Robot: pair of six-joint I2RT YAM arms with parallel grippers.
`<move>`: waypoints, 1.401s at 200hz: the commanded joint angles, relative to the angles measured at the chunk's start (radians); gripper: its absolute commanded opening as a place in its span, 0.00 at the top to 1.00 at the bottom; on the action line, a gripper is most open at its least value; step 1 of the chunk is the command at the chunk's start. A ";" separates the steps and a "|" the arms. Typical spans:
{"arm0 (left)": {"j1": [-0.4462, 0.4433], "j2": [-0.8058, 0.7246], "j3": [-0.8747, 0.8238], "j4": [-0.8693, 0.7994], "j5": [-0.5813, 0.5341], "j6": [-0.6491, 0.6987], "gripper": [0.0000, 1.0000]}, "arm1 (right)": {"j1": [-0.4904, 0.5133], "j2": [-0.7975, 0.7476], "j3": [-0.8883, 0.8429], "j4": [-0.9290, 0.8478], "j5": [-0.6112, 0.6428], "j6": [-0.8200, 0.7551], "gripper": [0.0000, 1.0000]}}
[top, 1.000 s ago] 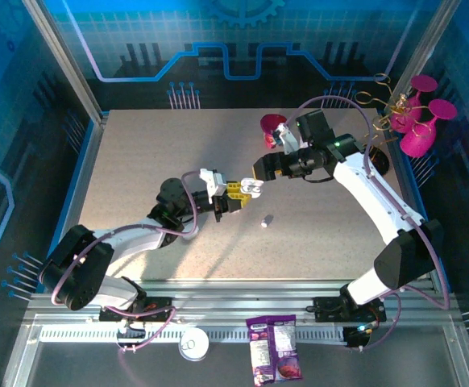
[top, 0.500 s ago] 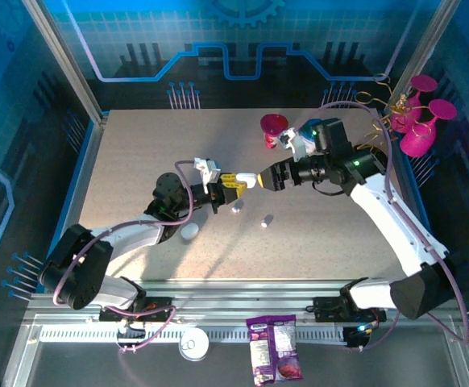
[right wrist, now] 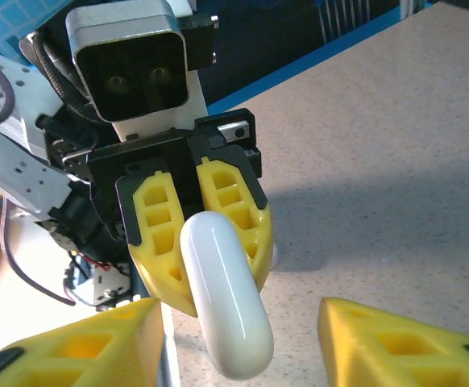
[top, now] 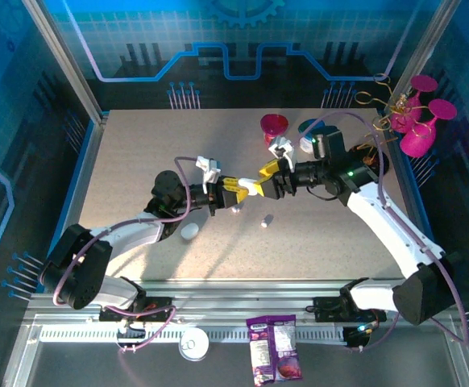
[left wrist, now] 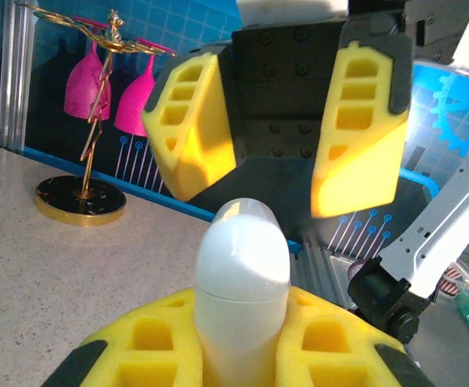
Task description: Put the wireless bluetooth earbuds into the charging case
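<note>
Pinching the charging case (left wrist: 242, 274), left end effector (right wrist: 206, 258) — right end effector (left wrist: 276, 145) gaping opposite.

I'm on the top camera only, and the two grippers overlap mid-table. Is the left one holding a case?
Observer: Yes. On the right wrist camera, the left gripper is shut on a white charging case that sticks out past its fingers.
Operator: Is the right gripper on it yet?
Observer: No. On the left wrist camera, the right gripper is open, with its yellow fingers spread either side of the case and not touching it.
Operator: Lid open?
Observer: It looks closed. The left wrist camera shows just a thin seam.
</note>
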 commanded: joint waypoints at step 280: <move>0.037 -0.144 -0.140 -0.176 -0.306 0.390 0.01 | -0.223 0.225 -0.095 0.225 0.400 0.457 0.81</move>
